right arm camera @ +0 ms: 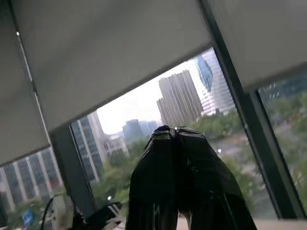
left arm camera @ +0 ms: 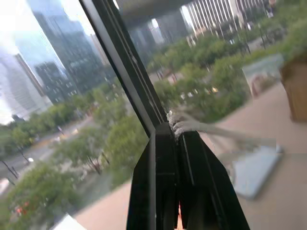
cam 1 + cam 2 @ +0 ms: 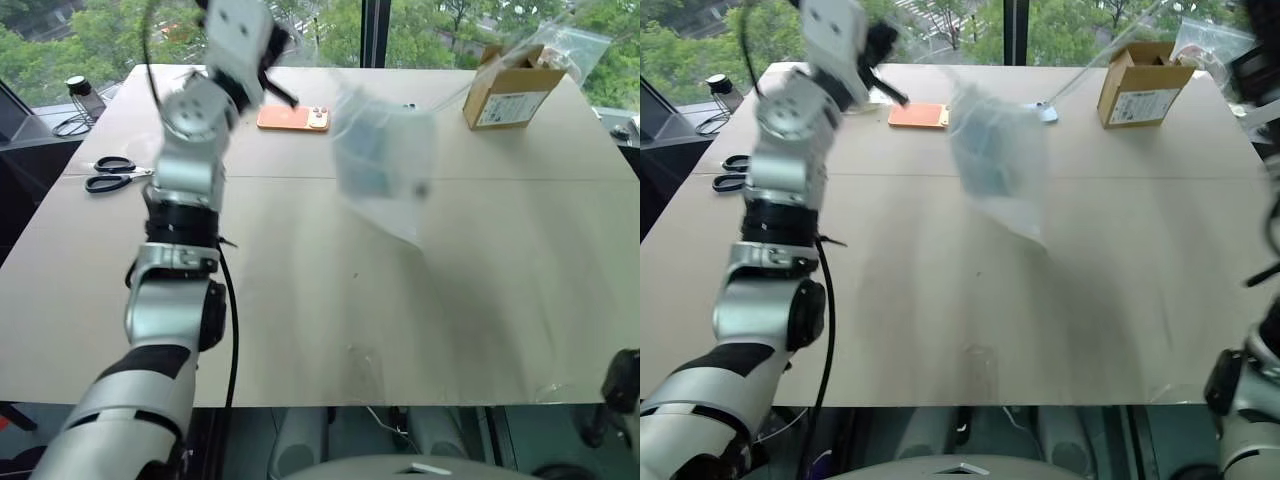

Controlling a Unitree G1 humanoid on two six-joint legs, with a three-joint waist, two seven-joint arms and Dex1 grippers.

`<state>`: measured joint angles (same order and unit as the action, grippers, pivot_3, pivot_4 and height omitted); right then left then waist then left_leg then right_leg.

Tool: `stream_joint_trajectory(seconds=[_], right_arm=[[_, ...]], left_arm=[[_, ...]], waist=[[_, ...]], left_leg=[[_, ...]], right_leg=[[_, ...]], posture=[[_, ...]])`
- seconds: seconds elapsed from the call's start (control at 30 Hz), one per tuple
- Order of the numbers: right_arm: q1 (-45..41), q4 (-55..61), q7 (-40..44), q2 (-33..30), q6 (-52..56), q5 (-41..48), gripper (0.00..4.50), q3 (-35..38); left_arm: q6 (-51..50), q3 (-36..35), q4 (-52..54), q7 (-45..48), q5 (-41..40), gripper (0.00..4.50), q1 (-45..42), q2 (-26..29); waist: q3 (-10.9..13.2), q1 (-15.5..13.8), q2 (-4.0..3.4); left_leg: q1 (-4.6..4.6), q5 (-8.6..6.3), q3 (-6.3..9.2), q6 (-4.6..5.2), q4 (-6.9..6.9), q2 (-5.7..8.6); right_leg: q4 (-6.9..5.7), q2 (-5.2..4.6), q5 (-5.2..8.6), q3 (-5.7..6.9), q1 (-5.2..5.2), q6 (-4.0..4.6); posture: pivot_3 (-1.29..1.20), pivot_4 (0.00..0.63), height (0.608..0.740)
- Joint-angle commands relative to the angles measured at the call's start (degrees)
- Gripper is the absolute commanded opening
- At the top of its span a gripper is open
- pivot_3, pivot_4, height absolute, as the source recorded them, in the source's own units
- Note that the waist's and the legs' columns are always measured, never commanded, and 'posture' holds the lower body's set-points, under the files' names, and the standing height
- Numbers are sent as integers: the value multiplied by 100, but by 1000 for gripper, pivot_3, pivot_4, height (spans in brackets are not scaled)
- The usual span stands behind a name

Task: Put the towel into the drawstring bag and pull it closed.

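Hung above the desk (image 3: 300, 330), the drawstring bag (image 3: 385, 160), blurred, with the towel (image 3: 372, 150) a bluish mass inside. Beyond and to the left of the bag, raised: left gripper (image 3: 275, 85), jaws clenched on a thin white cord (image 2: 211, 130) running off toward the bag. To the right of the bag, right gripper (image 1: 175, 132), jaws clenched; nothing seen between them. Risks judged: cord slipping from so narrow a pinch, or mouth left gaping if pulled from one side alone.
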<state>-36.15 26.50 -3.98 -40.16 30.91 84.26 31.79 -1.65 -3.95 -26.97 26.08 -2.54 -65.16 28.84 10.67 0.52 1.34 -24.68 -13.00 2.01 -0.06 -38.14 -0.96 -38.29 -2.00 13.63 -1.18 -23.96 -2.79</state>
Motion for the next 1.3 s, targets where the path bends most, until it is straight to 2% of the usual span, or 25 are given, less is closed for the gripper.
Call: stream_joint_trajectory(seconds=[0.03,0.1,0.13,0.27,0.33,0.4,0.47,0.57,0.7,0.83,1.03,1.13,1.3], right_arm=[[479,-202,133,34,7,-224,0,67],[559,-326,95,-176,-13,-652,0,100],[684,-376,167,-270,-33,-1013,0,78],[663,-715,-79,-222,-81,-1069,0,347],[880,-788,-3,-418,133,-1523,0,92],[769,-662,10,-107,16,-1086,0,154],[441,-577,-106,-57,-30,-816,0,234],[1161,-700,202,-257,252,-1933,0,-279],[1574,-1183,-328,-523,189,-3260,0,-274],[1865,-1707,-891,-781,-11,-4648,0,-31],[1903,-2159,-1007,-1026,-141,-5656,0,257],[1787,-2164,-479,-1020,-210,-5602,0,159],[2189,-769,1583,-823,205,-4444,0,-884]], left_arm=[[210,-81,-5,-118,4,36,244,19],[122,-163,-277,-226,48,36,145,115],[195,-81,-376,-232,190,36,197,199],[471,-219,-451,-285,94,36,19,243],[122,64,-610,56,203,36,263,252],[176,-65,-454,-75,86,36,340,164],[347,-223,-421,-258,29,36,-8,168],[264,60,-477,11,231,36,453,200],[146,-50,-434,-201,343,36,965,350],[-244,-317,-377,-680,361,36,1516,473],[-559,-757,110,-1406,126,36,2001,480],[-648,-716,395,-1101,-205,36,2094,434],[-1028,33,1868,400,-862,36,3155,189]], waist=[[-30,19,-10],[-17,19,-21],[-17,19,-21],[-18,23,-19],[-23,18,-27],[-26,20,-30],[-20,34,-30],[-26,23,-28],[-42,23,-18],[-40,8,-21],[-41,12,-22],[-41,15,-22],[-46,48,-31]], left_leg=[[105,-10,-28,15,50,1],[104,-13,-37,21,50,2],[69,-12,-44,22,42,5],[53,-11,-37,21,34,-4],[44,-11,-39,21,34,-4],[48,-12,-53,22,36,1],[47,-12,-51,22,36,-1],[18,-11,-38,21,26,-1],[37,-12,-51,22,35,0],[7,-12,-36,22,4,-1],[10,-12,-34,22,-2,-1],[11,-12,-37,22,-7,0],[41,-13,-45,22,8,-3]], right_leg=[[56,-8,0,-20,98,-2],[52,-11,0,-29,95,-3],[38,-10,-5,-41,53,-8],[25,2,-5,-37,33,-6],[29,0,-5,-37,28,-6],[33,-6,-4,-46,29,-8],[33,-5,-5,-46,28,-8],[24,-3,-6,-35,3,-8],[39,-8,-4,-43,24,-7],[25,-4,-7,-32,4,-11],[23,-4,-8,-31,10,-12],[21,-4,-10,-33,11,-14],[26,-3,-9,-44,33,-13]], posture=[[0,150,740],[0,150,740],[0,150,740],[0,150,740],[0,150,740],[0,150,740],[0,150,740],[0,150,740],[0,150,740],[0,150,740],[0,150,740],[0,150,740],[0,150,740]])
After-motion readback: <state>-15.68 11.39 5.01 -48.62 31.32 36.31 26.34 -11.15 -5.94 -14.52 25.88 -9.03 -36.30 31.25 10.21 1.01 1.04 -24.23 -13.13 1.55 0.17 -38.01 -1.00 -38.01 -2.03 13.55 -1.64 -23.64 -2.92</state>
